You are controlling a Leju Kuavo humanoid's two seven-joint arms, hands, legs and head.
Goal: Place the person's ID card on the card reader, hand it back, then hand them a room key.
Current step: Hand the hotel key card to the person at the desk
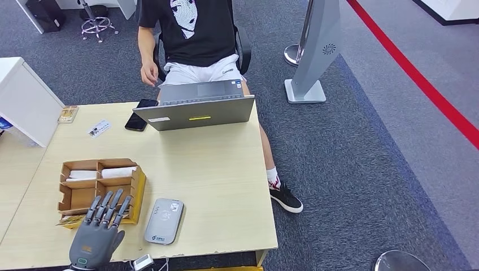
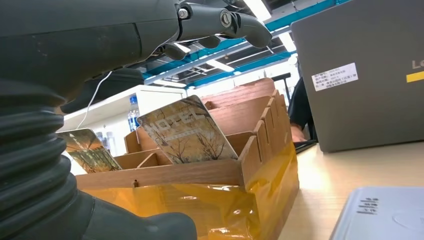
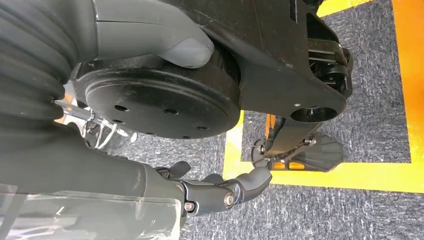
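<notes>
Left hand point(image 1: 99, 231) open, empty, fingers over the partitioned cardboard box point(image 1: 138, 186) of hotel key cards point(image 2: 187, 131). Key-handover step, seemingly; next, pinch one card. Right hand point(image 3: 220, 192) hangs, holding nothing.

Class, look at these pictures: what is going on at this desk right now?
A humanoid robot's left hand hovers, fingers spread, over the near end of a wooden card box holding hotel key cards. It holds nothing. A grey card reader lies beside the box with nothing on it. A person sits across the table behind a laptop. The right hand hangs by the robot's side.
</notes>
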